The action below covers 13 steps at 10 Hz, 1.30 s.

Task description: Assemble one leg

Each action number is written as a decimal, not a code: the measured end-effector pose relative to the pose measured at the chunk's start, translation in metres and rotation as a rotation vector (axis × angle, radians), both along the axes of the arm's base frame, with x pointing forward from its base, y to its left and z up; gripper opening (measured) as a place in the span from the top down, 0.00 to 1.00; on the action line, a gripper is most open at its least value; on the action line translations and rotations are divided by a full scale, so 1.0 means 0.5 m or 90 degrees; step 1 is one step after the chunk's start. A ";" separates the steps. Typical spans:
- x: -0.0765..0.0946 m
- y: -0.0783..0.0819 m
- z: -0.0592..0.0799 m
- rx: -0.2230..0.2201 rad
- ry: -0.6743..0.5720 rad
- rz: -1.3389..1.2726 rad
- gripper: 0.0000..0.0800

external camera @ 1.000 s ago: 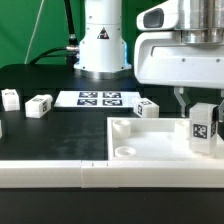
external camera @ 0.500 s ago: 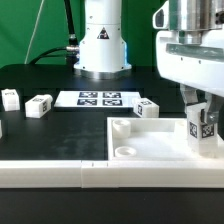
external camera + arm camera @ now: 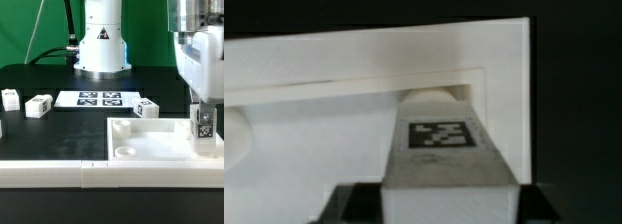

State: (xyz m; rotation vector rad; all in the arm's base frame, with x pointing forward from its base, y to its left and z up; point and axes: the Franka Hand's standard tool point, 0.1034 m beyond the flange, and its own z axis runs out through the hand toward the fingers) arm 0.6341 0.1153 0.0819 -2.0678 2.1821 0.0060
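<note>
My gripper [image 3: 203, 108] is opening around a leg [image 3: 204, 126], a small white block with a marker tag, which stands upright in the corner of the large white panel [image 3: 150, 143] at the exterior view's right. In the wrist view the leg [image 3: 443, 140] sits between my dark fingers [image 3: 352, 203], its far end at the panel's raised rim corner [image 3: 473, 78]. The leg rests on the panel. Four more legs lie on the table: one [image 3: 147, 108] beside the panel, three [image 3: 39, 105] [image 3: 10, 98] at the left.
The marker board [image 3: 100, 98] lies flat on the black table in front of the robot base [image 3: 103, 45]. A long white bar [image 3: 45, 172] runs along the front edge. The panel has a round socket [image 3: 126, 152] near its front left corner.
The gripper with the leg has turned in place. The other legs have not moved.
</note>
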 end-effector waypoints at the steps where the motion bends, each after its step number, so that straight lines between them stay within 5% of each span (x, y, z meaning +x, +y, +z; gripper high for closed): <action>1: 0.000 0.000 0.001 -0.002 -0.002 0.026 0.37; 2: 0.002 0.001 0.004 -0.003 -0.005 0.044 0.23; 3: 0.002 0.000 0.004 -0.011 -0.013 0.115 0.20; 13: 0.006 0.005 0.002 -0.074 -0.029 0.888 0.19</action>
